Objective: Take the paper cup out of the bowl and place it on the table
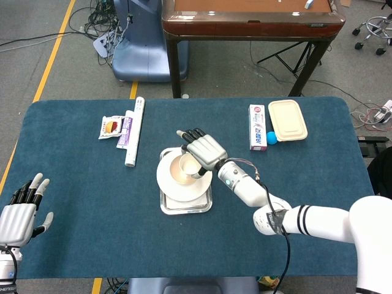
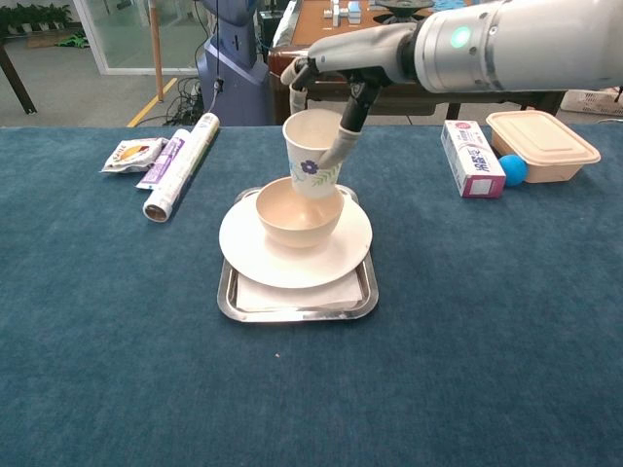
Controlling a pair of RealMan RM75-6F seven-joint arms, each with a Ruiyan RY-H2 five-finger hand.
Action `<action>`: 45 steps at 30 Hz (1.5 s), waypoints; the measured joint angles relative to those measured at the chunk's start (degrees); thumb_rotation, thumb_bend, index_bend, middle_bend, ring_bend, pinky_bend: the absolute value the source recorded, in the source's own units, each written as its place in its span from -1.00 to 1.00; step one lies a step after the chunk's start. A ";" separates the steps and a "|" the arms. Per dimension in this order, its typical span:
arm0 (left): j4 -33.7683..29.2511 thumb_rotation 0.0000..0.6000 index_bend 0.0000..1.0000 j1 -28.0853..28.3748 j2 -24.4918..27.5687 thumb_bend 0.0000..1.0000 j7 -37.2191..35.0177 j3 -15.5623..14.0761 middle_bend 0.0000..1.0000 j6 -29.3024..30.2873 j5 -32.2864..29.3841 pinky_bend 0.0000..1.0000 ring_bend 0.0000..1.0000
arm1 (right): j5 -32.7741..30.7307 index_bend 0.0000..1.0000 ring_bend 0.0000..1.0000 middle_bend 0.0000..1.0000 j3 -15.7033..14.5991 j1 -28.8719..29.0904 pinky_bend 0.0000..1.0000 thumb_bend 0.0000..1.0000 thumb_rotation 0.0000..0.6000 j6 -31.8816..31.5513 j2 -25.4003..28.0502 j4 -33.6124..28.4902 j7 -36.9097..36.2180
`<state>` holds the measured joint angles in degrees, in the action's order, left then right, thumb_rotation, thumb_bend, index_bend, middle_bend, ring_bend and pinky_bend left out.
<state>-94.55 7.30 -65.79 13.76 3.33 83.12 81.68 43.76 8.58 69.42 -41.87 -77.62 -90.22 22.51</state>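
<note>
the right hand (image 2: 343, 70) grips the paper cup (image 2: 313, 154) at its rim, holding it tilted just above the bowl (image 2: 297, 212), its base right at the bowl's rim. the left hand (image 1: 18, 214) hovers well left of the bowl, fingers apart and holding nothing.

Lighting even and bright in both views; sharpness acceptable.

Diffuse overhead light covers the blue worktop (image 1: 79, 184); shadows are soft and short, the plainest a faint dark edge under the metal tray (image 2: 297, 304) in the chest view. Mild glare shows on the tray rim, on the white plate (image 2: 292, 255) and on the glossy right arm (image 2: 516, 44). The head view is crisp across the frame, with slight curving of the worktop's far edge. In the chest view the nearest worktop pile looks a little soft, and the background beyond the worktop is brighter near the upper left.
</note>
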 measured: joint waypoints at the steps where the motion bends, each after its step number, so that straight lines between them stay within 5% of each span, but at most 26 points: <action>1: 0.01 1.00 -1.00 0.01 -0.06 -0.29 0.19 0.04 -1.00 0.02 -0.05 -0.79 -1.00 | 0.16 -0.23 -1.00 -0.90 -0.32 -0.49 -1.00 -0.59 1.00 -0.57 0.75 -1.01 0.15; 18: 0.15 1.00 -1.00 0.16 -1.70 -0.29 3.39 -0.14 -1.00 0.10 -0.11 -0.79 -1.00 | 9.72 -0.23 -1.00 -0.90 -6.72 -11.93 -1.00 -0.59 1.00 -4.79 9.77 -9.11 -3.95; 45: -0.40 1.00 -1.00 -0.68 -0.40 -0.29 0.54 0.09 -1.00 1.68 0.48 -0.79 -1.00 | 19.22 -0.23 -1.00 -0.92 -7.65 -16.91 -1.00 -0.59 1.00 1.80 -1.49 6.69 -11.57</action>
<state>-94.95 6.61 -66.18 14.30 3.42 84.80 82.15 62.98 0.94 52.51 -40.07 -79.11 -83.53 10.95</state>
